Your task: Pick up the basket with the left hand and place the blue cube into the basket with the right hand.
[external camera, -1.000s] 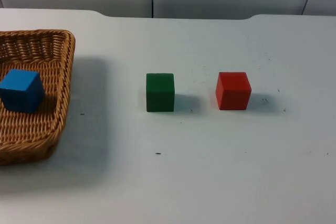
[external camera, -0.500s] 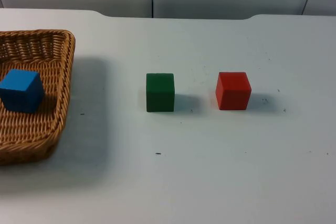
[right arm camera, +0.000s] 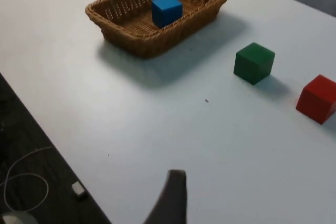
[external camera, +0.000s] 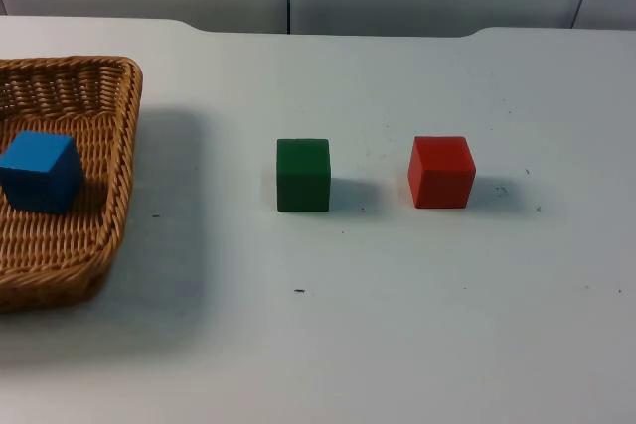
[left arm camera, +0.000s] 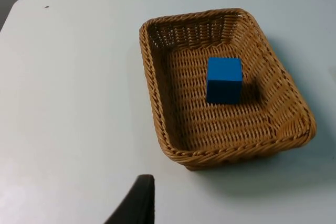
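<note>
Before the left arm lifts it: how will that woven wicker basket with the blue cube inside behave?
The woven wicker basket looks stiff enough to keep its shape, though the rim may flex a little. It is probably light for its size. The blue cube sits loose on the flat floor, so it would likely slide, not roll, if the basket tilts.

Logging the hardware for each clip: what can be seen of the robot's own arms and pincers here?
Very little. Of the left pincer, one black fingertip shows, smooth, tapering and slightly curved, over the white table. Of the right pincer, one dark fingertip of the same tapered shape shows. No markings can be made out on either.
</note>
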You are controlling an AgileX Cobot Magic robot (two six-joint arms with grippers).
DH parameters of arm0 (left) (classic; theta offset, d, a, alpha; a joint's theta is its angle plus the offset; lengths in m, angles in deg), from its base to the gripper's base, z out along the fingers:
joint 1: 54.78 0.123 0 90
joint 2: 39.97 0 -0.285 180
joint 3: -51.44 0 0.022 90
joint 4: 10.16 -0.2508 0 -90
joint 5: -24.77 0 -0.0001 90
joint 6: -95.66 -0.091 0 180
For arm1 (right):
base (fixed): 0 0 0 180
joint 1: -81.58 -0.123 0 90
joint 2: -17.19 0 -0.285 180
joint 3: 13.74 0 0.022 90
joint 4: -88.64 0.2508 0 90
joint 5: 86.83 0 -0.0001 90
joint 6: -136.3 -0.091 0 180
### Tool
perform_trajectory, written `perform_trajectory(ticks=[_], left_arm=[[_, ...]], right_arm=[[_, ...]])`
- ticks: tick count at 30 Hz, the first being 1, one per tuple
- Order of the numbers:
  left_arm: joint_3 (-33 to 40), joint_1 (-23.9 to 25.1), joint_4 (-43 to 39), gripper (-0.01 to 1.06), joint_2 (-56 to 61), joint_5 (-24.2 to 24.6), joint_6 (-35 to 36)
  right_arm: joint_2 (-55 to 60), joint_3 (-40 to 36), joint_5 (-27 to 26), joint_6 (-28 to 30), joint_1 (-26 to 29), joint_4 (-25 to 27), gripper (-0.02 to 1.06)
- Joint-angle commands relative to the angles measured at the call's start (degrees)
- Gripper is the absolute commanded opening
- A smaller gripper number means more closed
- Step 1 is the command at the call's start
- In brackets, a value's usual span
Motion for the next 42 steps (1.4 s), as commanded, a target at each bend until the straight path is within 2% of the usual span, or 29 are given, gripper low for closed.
perform_trajectory(ticks=[1,22,24,26,27,28,42], left_arm=[[0.12,-0.43,0.44,1.05,0.26,-0.48,0.21],[0.12,-0.43,0.44,1.05,0.26,-0.48,0.21],[0.12,-0.43,0.44,1.05,0.26,-0.48,0.21],[0.12,-0.43,0.44,1.05,0.26,-0.48,0.21],[0.12,-0.43,0.44,1.05,0.26,-0.48,0.21],[0.12,-0.43,0.44,1.05,0.26,-0.48,0.21],[0.12,-0.43,0.44,1.05,0.26,-0.48,0.21]], right_arm=[[-0.27,-0.43,-0.12,-0.2,-0.11,0.24,0.78],[-0.27,-1.07,0.53,-0.61,-0.11,-0.72,0.79],[-0.27,-1.07,0.53,-0.61,-0.11,-0.72,0.86],[-0.27,-1.07,0.53,-0.61,-0.11,-0.72,0.99],[-0.27,-1.07,0.53,-0.61,-0.11,-0.72,0.99],[-0.27,-1.07,0.53,-0.61,-0.11,-0.72,1.05],[-0.27,-1.07,0.53,-0.61,-0.11,-0.72,1.05]])
